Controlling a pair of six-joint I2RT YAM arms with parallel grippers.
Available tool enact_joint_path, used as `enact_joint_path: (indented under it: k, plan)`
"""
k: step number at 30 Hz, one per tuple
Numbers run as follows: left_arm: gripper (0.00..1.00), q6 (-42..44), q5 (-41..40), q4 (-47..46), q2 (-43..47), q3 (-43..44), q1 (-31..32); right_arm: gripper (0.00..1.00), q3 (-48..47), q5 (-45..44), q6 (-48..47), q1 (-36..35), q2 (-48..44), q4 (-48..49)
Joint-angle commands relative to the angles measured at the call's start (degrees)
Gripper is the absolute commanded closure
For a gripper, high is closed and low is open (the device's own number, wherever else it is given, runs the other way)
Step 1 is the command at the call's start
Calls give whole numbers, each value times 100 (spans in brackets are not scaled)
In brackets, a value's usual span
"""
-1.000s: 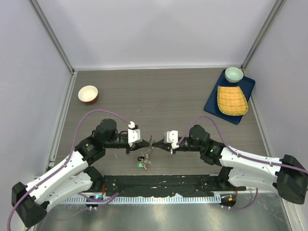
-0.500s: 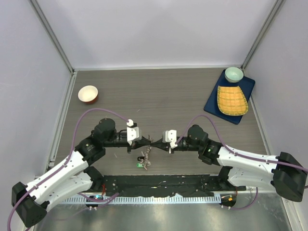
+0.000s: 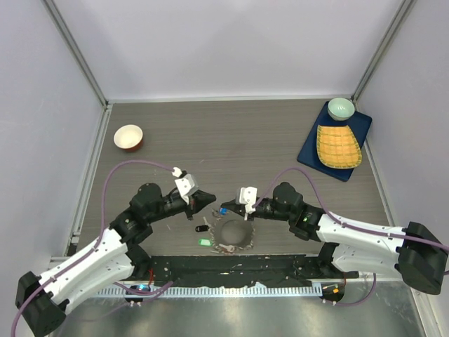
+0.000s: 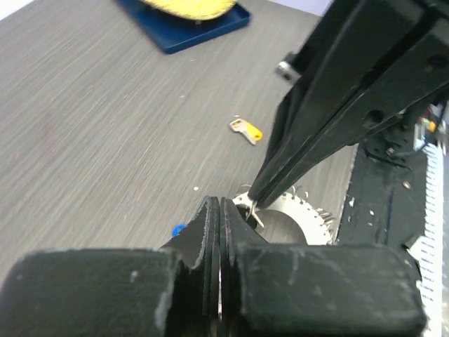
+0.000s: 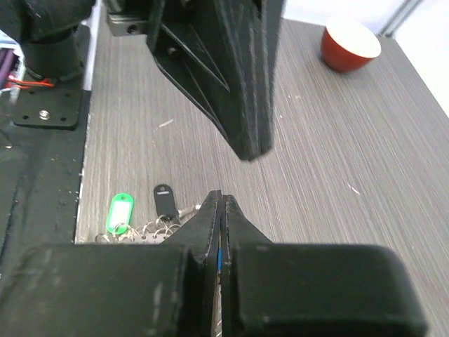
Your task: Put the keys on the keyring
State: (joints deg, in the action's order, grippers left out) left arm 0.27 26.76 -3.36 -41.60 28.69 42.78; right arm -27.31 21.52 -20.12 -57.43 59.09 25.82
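Sees left pincer closed, empty; right pincer clamped on key. Spots yellow-tag key only via left wrist cam.

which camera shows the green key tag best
Right wrist: the green tag lies close and unobstructed beside a black tag. Top external shows the green tag only as a speck; left wrist doesn't show it.

The grey worktop carries a red bowl at the far left and a blue tray at the far right. Near its front edge lies the keyring with keys. A green tag and a black tag lie beside it.
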Motion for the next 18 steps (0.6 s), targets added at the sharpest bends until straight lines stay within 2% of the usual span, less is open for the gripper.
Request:
enact_joint_path:
  k: [1,4,6,7,9,10,12,14,18]
  plan:
    - [100,-1414,-1767,-1332,949,-924,28,99,-143,-621,-98,-23,110,-16]
    - [100,-1820,-1947,-1117,1268,-1269,28,99,-266,-876,-19,-23,435,-77]
    - [96,-2065,-1912,-878,1252,-1287,28,99,-301,-1236,78,-23,446,-86]
    - [88,-2136,-1851,-747,1216,-1278,37,99,-293,-1438,148,-23,393,-69]
    - [81,-2277,-1780,-719,980,-1287,72,99,-249,-2167,245,-14,296,1]
    - [73,-2364,-1771,-719,874,-1243,142,99,-248,-2596,271,-14,244,-16]
    - [66,-2400,-1841,-719,365,-1155,265,99,-205,-3388,403,-14,77,-16]
    - [57,-2400,-1964,-719,-83,-901,563,99,-117,-3794,543,-5,-81,142]
    - [45,-2339,-2429,-702,-1574,-356,1187,99,15,-4795,746,4,-178,318]
